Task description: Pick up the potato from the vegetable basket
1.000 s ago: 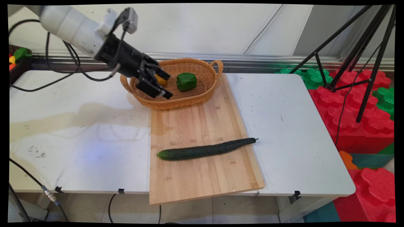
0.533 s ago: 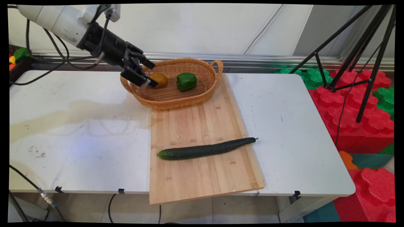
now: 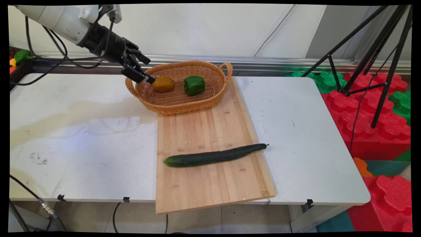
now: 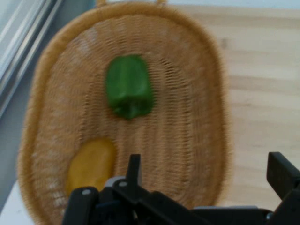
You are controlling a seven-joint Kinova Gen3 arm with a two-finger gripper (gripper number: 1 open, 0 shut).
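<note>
Gripper (image 3: 143, 69), fingers apart and empty, hangs over basket (image 3: 204, 102) rim beside mango (image 3: 163, 84); we steer clear of wicker.

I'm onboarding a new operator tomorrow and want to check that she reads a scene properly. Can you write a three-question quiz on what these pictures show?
1. Multiple choice: what lies inside the wicker basket? A) a cucumber alone B) a green bell pepper and a yellow-orange fruit C) nothing
2. True or false: the cucumber lies on the wooden cutting board.
3. Fill in: the gripper is empty and open, and hangs above the basket's ____ end in the main view.

Key
1. B: the green bell pepper and the yellow-orange fruit lie apart on the basket's floor.
2. True; its stem tip reaches past the board's right edge.
3. Left, near the yellow-orange fruit.
</note>
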